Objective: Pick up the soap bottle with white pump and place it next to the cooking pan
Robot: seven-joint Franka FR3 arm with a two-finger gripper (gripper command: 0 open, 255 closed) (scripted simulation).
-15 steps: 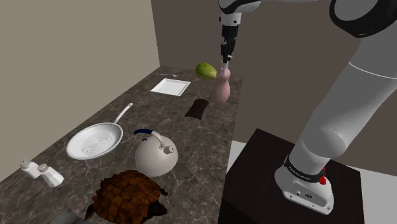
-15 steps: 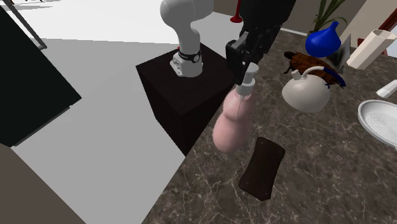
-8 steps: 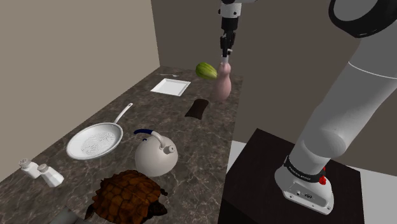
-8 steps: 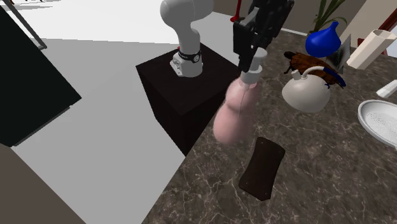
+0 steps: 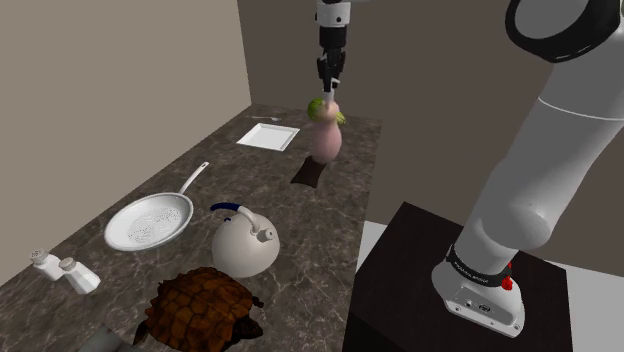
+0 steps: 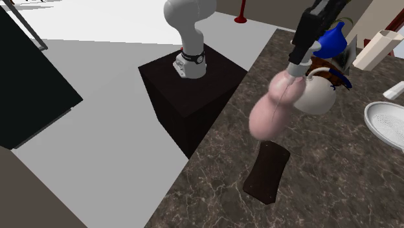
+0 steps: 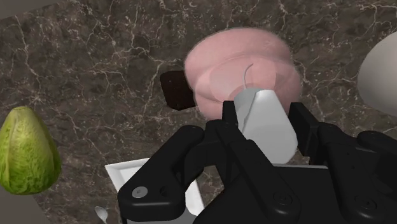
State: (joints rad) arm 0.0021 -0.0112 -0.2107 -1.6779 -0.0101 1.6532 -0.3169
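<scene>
Gripper (image 5: 328,90): fingers closed in on the white pump head, one on each side, with the bottle hanging below.
Soap bottle (image 5: 323,140): pink body, in the air above the dark marbled counter (image 5: 320,235), over the dark flat pad (image 5: 309,174) and well apart from the pan (image 5: 149,221).
Change: half a second ago it hung nearer the counter's stand-side edge; it now sits further to the shoulder view's left.
Shoulder view: the bottle covers most of the green fruit (image 5: 316,106).
Wrist view: the fruit (image 7: 25,153) lies whole, clear of the bottle (image 7: 242,63).
Second exterior view: the bottle (image 6: 275,113) hangs tilted, overlapping the white kettle (image 6: 318,98).
</scene>
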